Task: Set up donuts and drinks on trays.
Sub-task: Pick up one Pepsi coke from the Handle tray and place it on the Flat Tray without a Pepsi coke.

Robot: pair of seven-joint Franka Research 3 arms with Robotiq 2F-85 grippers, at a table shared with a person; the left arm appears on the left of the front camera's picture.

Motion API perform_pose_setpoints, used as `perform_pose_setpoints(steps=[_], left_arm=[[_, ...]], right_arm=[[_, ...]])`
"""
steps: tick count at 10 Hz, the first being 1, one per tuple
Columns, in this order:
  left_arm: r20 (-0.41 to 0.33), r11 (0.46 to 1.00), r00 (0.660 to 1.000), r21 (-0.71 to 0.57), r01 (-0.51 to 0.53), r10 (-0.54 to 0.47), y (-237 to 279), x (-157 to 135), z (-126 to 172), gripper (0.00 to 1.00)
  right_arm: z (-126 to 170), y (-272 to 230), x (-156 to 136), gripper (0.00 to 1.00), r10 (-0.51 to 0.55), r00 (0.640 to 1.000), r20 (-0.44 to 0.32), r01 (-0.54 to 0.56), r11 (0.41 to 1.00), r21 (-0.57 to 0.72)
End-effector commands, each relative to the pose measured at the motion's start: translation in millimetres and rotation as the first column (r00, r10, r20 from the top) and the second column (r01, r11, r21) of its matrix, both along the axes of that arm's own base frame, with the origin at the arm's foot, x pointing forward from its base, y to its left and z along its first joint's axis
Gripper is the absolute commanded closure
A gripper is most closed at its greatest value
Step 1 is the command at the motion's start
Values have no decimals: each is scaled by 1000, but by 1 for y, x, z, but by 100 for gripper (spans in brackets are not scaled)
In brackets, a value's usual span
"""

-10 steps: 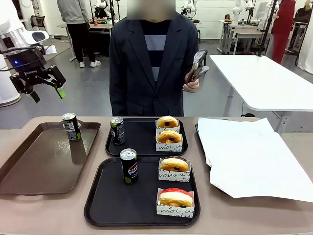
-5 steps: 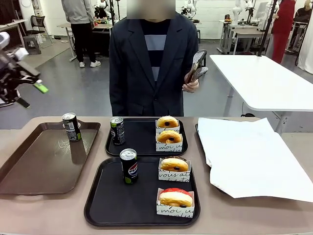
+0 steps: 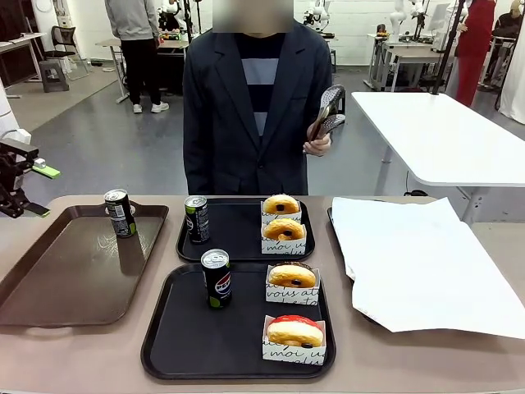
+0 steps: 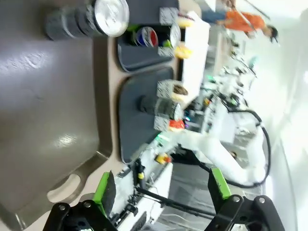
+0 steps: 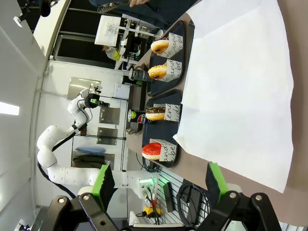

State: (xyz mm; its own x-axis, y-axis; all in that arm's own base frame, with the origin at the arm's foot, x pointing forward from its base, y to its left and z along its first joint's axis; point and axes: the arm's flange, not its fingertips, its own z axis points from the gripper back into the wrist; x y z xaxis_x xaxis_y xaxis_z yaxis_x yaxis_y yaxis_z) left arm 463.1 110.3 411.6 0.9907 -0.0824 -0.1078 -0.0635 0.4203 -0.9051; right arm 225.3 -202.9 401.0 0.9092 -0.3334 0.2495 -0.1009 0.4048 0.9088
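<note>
Two black trays lie mid-table. The far tray (image 3: 238, 234) holds a can (image 3: 196, 218) and two sleeved donuts (image 3: 281, 205) (image 3: 285, 230). On the near tray (image 3: 197, 336) stand a can (image 3: 216, 277), a chocolate donut (image 3: 293, 275) and a red-glazed donut (image 3: 294, 331). A third can (image 3: 120, 212) stands on the brown tray (image 3: 66, 271). My left gripper (image 3: 41, 190) hovers open at the far left edge, empty; its wrist view (image 4: 161, 187) looks over that can's silver top (image 4: 110, 12). My right gripper (image 5: 159, 180) is open and empty off to the right of the white paper (image 5: 236, 86).
A large white paper sheet (image 3: 418, 263) covers the table's right side. The person stands at the far edge holding metal tongs (image 3: 328, 111) up at chest height. A white table (image 3: 443, 131) stands behind on the right.
My left arm has drawn back to the left and lower, from above the brown tray's far corner to the picture's left edge. Cans and donuts have not moved.
</note>
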Motion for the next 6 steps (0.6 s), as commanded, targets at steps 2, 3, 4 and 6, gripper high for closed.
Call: perform_pose_setpoints(steps=[2, 3, 4, 6], left_arm=[[62, 992, 998, -128, 15, -7, 35, -20, -4, 0], [84, 990, 996, -140, 19, -7, 43, -25, -8, 0], [77, 991, 997, -133, 9, 1, 49, -28, -11, 0], [101, 996, 994, -80, -29, 37, 57, -31, -8, 0]], right_arm=[[-1, 0, 2, 0, -1, 1000, 27, 1, 1000, 12], [-1, 0, 2, 0, -1, 1000, 27, 1, 1000, 12], [-1, 0, 2, 0, -1, 1000, 27, 1, 1000, 12], [-1, 0, 2, 0, -1, 1000, 27, 1, 1000, 12]])
